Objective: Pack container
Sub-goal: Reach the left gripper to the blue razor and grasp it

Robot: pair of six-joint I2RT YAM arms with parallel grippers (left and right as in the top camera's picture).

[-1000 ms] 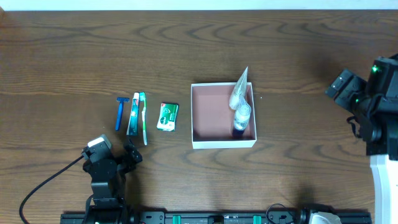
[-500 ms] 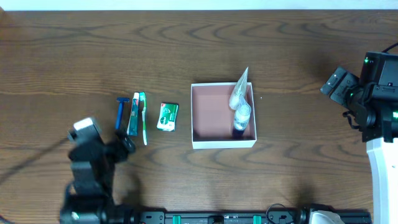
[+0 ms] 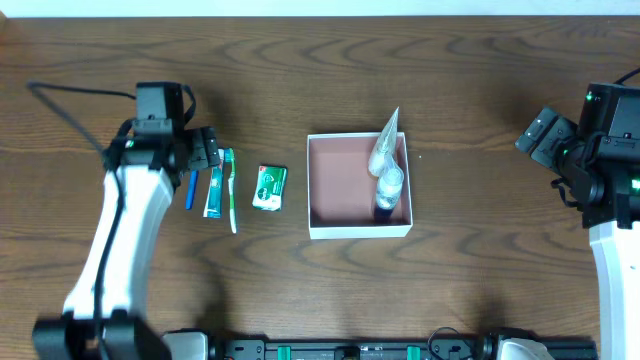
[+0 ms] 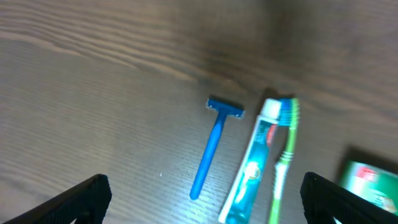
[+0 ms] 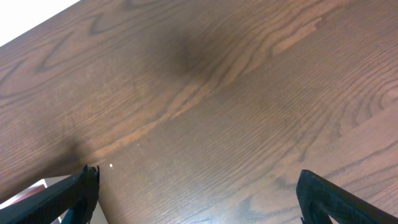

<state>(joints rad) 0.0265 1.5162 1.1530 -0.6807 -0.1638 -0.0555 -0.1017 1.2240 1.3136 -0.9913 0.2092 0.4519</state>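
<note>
The container [image 3: 358,231] sits on the brown wooden table [image 3: 300,70] just right of centre in the overhead view, square to the table edges, its white walls framing a pink-brown floor. A clear plastic bag [image 3: 386,160] lies along the wall on its 3 o'clock side, its pointed end poking over the rim at 12 o'clock; what it holds is too small to tell.

At the container's 9 o'clock, near it but apart, lies a green packet [image 3: 269,187]. Further toward 9 o'clock come a green toothbrush [image 3: 232,195], a toothpaste tube [image 3: 214,192] just beside it, and a blue razor [image 3: 191,189]; all three run roughly from 12 to 6 o'clock.

The left gripper [image 3: 204,148] hangs over the 12 o'clock ends of the razor and tube, its arm reaching in from 6 o'clock. In the left wrist view its fingers [image 4: 87,196] are spread wide and hold nothing; the razor [image 4: 214,149], tube [image 4: 252,171] and toothbrush [image 4: 287,140] lie on the wood between them, with the packet [image 4: 371,182] at the 4 o'clock edge.

The right gripper [image 3: 546,134] is well apart from the container at its 3 o'clock. In the right wrist view its fingers [image 5: 74,193] are also spread, with only bare wood between them.
</note>
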